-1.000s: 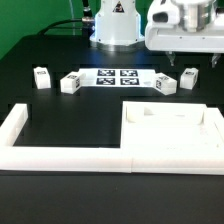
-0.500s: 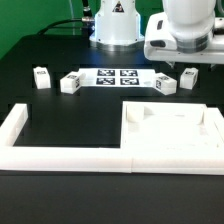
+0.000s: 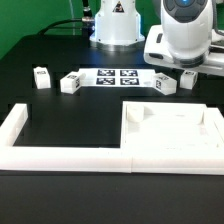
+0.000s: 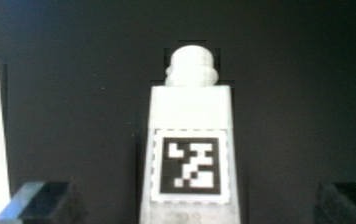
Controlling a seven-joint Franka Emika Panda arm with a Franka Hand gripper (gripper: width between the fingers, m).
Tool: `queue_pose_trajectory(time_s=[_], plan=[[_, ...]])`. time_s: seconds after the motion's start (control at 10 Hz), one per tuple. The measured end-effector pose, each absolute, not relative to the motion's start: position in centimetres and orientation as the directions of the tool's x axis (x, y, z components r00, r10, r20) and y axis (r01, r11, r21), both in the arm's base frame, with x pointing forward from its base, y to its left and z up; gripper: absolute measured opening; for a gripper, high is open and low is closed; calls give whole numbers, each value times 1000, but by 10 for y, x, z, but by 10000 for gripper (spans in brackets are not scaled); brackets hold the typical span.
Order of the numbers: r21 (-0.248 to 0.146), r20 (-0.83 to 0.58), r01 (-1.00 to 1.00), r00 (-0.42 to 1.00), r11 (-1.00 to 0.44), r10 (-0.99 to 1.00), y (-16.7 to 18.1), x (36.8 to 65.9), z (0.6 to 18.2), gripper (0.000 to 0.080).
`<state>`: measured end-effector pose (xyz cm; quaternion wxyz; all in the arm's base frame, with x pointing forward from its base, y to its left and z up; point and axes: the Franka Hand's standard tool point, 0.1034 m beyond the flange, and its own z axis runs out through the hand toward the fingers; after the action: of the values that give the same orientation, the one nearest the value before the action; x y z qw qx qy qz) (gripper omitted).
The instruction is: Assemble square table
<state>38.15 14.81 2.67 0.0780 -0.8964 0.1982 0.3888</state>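
Square table slab (image 3: pixel 172 135) lay flat at the near edge of the tabletop (image 3: pixel 70 115), toward the corner on the exterior view's right, tucked against the low white border wall (image 3: pixel 60 155), and nothing was fitted to it. All four legs were loose, strung out in a row toward the far edge. The first leg block (image 3: pixel 41 77) and second leg block (image 3: pixel 70 82) sat on the exterior view's left of the marker board (image 3: pixel 118 78). The third leg block (image 3: pixel 165 85) was just beside that board on the other side, and the fourth leg block (image 4: pixel 193 115) was nearest the edge on the exterior view's right. And that last one was the target! The hand (image 4: pixel 189 200) hung right over it, jaws wide open, a finger (image 4: pixel 33 200) on either flank and neither touching. The wrist view showed the leg running lengthwise between them, tag facing the camera, a rounded peg (image 4: pixel 193 65) at one end. By my reckoning the job was at its very start: no leg gripped, none fitted, four pick-ups and four fittings left. As for containers, none showed. There was no bin and no tray, and the border wall only fenced the near edge and both the left and right sides in the exterior view, with the slab alone resting against it.
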Motion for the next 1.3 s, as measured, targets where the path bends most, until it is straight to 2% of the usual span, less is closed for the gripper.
queue_pose_trajectory(time_s=[0.2,0.4,0.6,0.8,0.9,1.0,1.3], plan=[[15,-726,-422,619,-907,-300,149,380,23,649],[17,-741,-428,602,-904,-299,159,369,9,649],[18,-747,-443,590,-896,-307,158,368,5,649],[19,-747,-443,589,-896,-307,158,368,5,386],[19,-747,-443,589,-896,-307,158,368,5,386],[19,-747,-443,589,-896,-307,158,368,5,285],[19,-747,-443,589,-896,-307,158,368,5,285]])
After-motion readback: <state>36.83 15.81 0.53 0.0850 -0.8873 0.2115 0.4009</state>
